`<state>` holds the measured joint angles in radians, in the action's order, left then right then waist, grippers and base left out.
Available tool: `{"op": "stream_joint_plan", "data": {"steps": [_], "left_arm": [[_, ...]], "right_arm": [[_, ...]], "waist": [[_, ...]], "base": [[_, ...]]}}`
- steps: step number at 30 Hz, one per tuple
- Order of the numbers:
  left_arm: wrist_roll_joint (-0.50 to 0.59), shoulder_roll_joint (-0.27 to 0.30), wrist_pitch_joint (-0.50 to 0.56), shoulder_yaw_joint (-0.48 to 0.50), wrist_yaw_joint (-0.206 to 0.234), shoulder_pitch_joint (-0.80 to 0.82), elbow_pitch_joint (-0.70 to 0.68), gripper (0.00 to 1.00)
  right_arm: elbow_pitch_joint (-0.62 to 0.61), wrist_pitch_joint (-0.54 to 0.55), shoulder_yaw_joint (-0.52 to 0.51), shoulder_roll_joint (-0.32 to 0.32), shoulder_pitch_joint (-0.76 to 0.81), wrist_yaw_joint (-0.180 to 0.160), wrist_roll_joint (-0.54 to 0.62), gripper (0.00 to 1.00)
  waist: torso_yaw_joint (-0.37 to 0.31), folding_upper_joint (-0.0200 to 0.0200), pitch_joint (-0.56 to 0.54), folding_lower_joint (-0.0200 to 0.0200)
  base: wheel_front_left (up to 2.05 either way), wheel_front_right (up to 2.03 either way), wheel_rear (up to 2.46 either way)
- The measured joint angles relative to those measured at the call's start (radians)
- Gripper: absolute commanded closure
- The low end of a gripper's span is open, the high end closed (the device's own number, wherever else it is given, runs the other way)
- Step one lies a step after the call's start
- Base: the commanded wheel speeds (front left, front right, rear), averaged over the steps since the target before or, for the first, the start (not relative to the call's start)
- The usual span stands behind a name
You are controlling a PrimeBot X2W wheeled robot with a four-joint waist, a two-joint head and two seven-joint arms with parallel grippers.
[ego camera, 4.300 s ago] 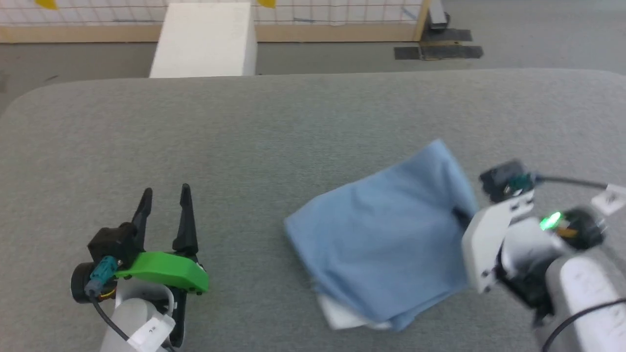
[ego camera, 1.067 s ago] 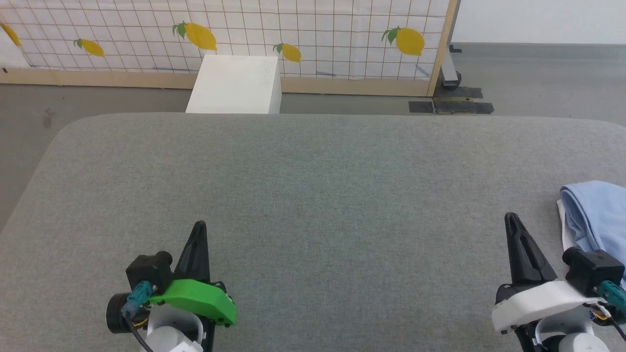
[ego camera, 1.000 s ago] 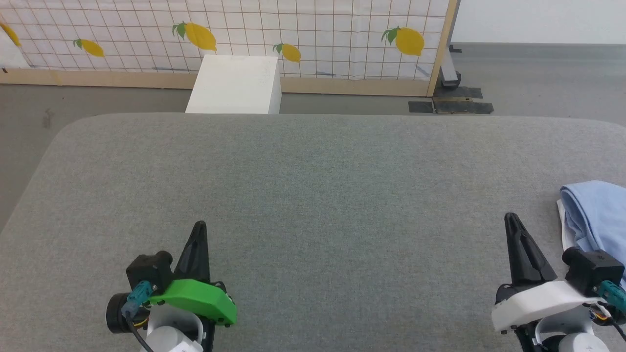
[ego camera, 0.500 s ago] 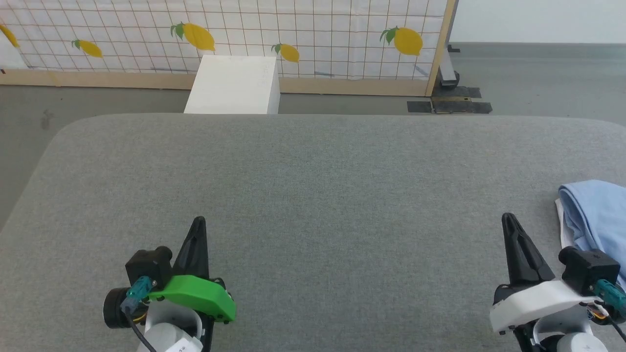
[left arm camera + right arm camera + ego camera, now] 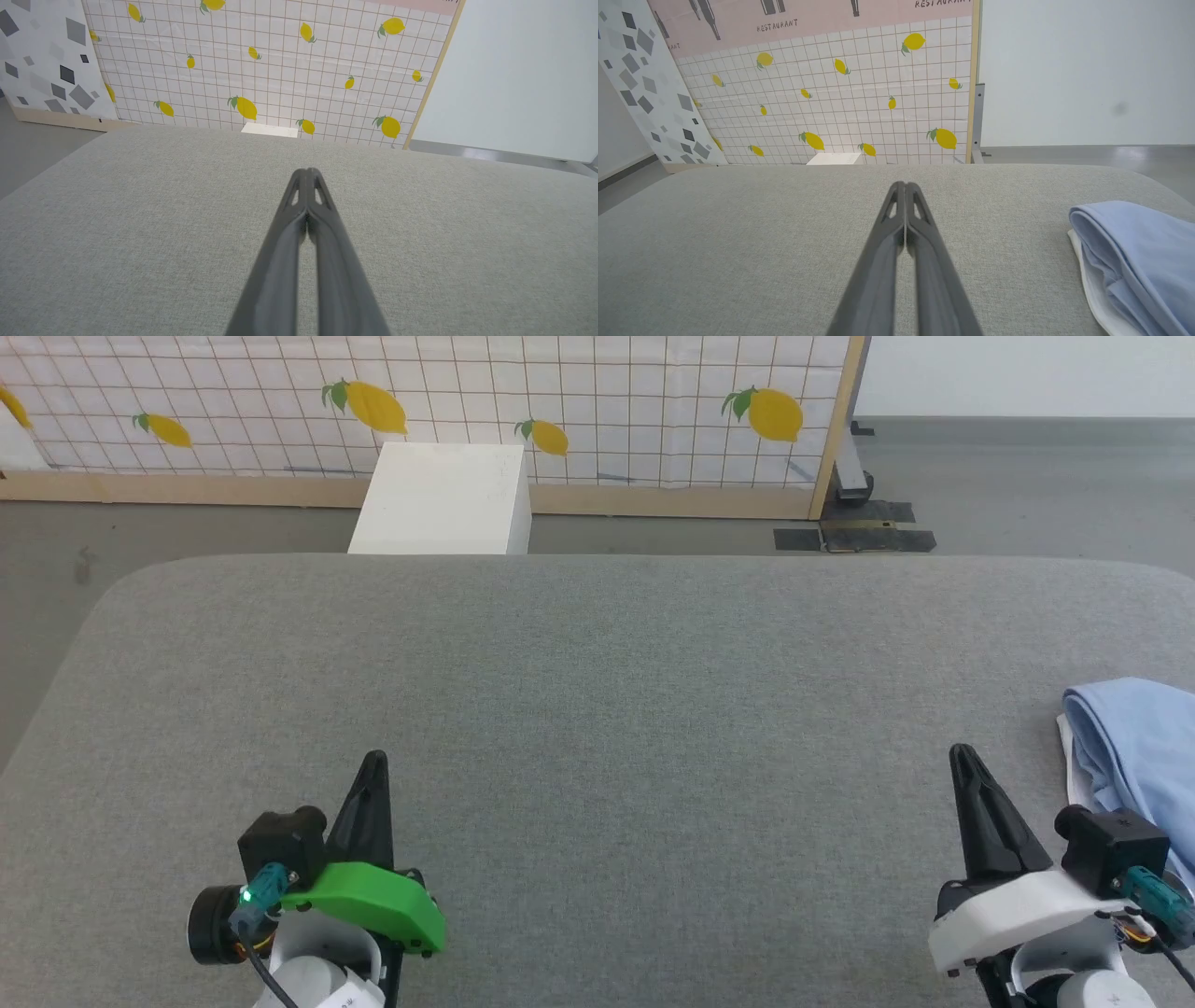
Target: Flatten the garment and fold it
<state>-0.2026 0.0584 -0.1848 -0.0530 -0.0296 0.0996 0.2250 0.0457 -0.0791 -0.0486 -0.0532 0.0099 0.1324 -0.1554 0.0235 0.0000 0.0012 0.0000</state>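
My head camera looks down over the desk (image 5: 597, 663); both wrist cameras skim it low, facing the lemon-print screen (image 5: 607, 401).

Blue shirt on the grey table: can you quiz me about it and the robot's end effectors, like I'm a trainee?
1. True or false: the left end effector grips the light blue garment.
2. Where does the garment lie? A) in the middle of the table B) at the right side of the grey table, beside the right end effector C) hanging from an end effector.
3. Fill in: both end effectors' jaws are ____.
Key: 1 false, it holds nothing; 2 B; 3 shut.
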Motion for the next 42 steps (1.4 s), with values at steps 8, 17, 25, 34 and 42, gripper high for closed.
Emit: {"op": "stream_joint_plan", "data": {"steps": [8,17,25,34,42], "left_arm": [[0.011,0.0,0.016,0.004,0.004,-0.005,-0.018,1.0],[0.038,0.0,0.035,0.008,0.004,-0.016,-0.041,1.0],[0.054,0.0,0.051,0.012,0.006,-0.019,-0.06,1.0],[0.067,0.0,0.069,0.016,0.009,-0.029,-0.08,1.0],[0.09,-0.001,0.083,0.021,0.01,-0.039,-0.101,1.0]], "right_arm": [[-0.004,0.008,0.005,0.0,0.0,0.0,0.016,1.0],[-0.008,0.015,0.009,0.0,0.0,0.0,0.03,1.0],[-0.012,0.019,0.013,0.0,0.0,0.0,0.039,1.0],[-0.016,0.028,0.017,0.0,0.0,0.0,0.053,1.0],[-0.02,0.035,0.021,0.0,0.0,0.0,0.069,1.0]], "waist": [[-0.002,0.0,0.0,0.0],[-0.004,0.0,0.0,0.0],[-0.006,0.0,0.0,0.0],[-0.009,0.0,0.0,0.0],[-0.011,0.0,-0.001,0.0]], "base": [[0.0,0.0,0.0],[0.0,0.0,0.0],[0.0,0.0,0.0],[0.0,0.0,0.0],[0.0,0.0,0.0]]}}
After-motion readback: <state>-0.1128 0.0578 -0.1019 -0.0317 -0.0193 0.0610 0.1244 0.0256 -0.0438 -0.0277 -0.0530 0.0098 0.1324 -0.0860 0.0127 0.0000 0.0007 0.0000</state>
